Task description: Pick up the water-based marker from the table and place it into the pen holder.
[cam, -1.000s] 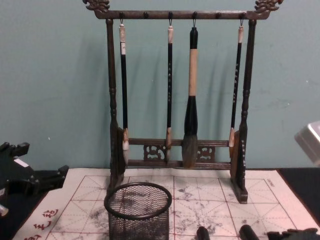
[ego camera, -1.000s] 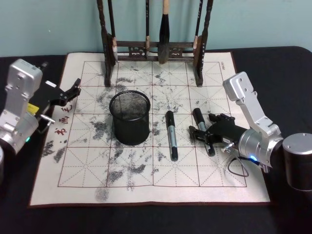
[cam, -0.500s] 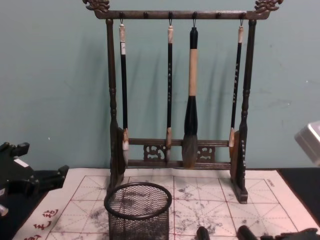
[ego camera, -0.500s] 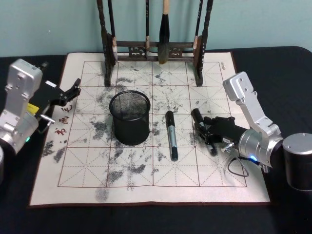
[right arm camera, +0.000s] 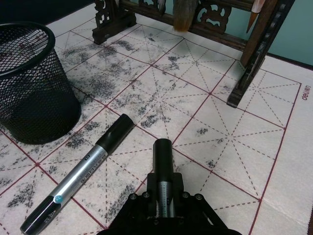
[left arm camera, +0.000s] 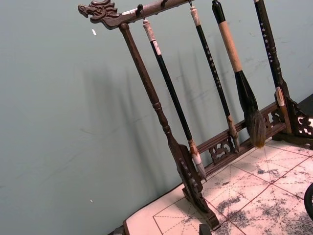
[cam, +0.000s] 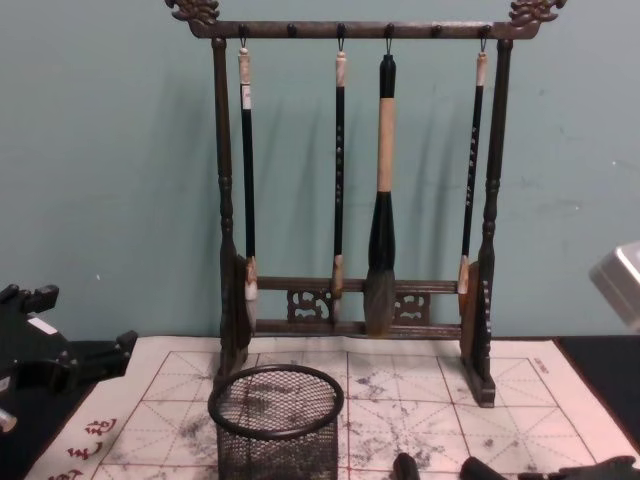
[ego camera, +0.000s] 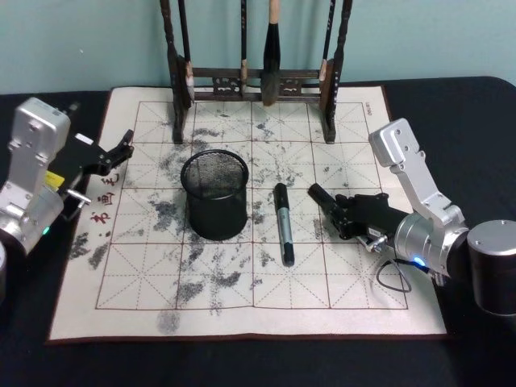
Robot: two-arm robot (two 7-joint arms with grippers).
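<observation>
A short round black wire-mesh pen holder (ego camera: 214, 197) stands upright on a white cloth mat (ego camera: 242, 302) printed with red grid lines and blotched with grey ink. The mat lies on the flat black surface (ego camera: 451, 105).

To the right of the pen holder, well apart from it, the right gripper (ego camera: 345, 216) has its jaws clamped on the barrel of a black-capped marker (ego camera: 321, 196). The wrist view shows the grip (right arm camera: 164, 197) closing just behind the cap (right arm camera: 163, 155). The cap end points toward the brush rack. I cannot tell whether this marker is clear of the mat.

Between the held marker and the pen holder, a second marker with a silver barrel and black ends (ego camera: 282, 224) lies flat on the mat, touching neither. Its barrel carries a small teal dot (right arm camera: 57, 198) and fine print too small to read.

Behind the pen holder stands a tall dark carved wooden brush rack (cam: 225, 200) with four brushes hanging from its top bar.

On the mat's right border, small grey lettering (right arm camera: 305, 91) reads "deli". On the border to the left of the pen holder there are red brush-style characters (ego camera: 103, 193), which I cannot read.

The left gripper (ego camera: 121, 151) is parked over that left border, well apart from the pen holder, with its jaws apart and empty.
</observation>
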